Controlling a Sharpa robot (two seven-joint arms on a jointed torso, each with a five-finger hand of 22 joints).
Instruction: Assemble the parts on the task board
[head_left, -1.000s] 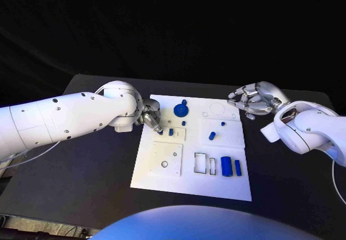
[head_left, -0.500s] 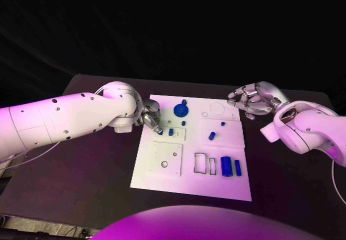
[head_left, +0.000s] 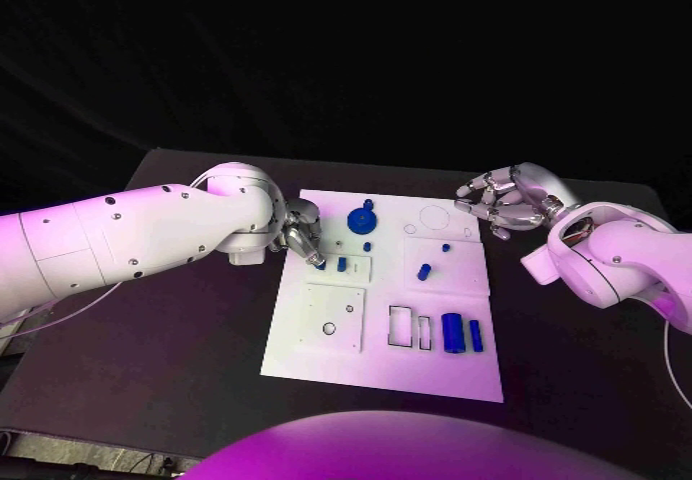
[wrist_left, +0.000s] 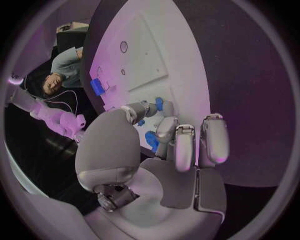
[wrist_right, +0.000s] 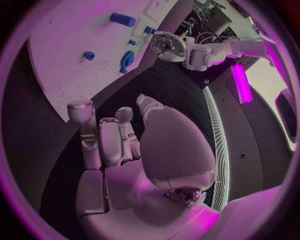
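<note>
White rectangular task board (head_left: 332, 352) mid black worktop (head_left: 173, 340); left hand (head_left: 302, 238) pinching a small blue part (head_left: 320, 265) at its left edge, risking slip; right hand (head_left: 505, 202) empty, fingers curled, far right.

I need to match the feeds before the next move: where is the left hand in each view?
Head view: left hand at the task board's left edge, towards its far end.
Left wrist view: left hand in the circle's middle, fingers over the board.
Right wrist view: left hand beyond the board.
Shared landmark: the white task board.
</note>
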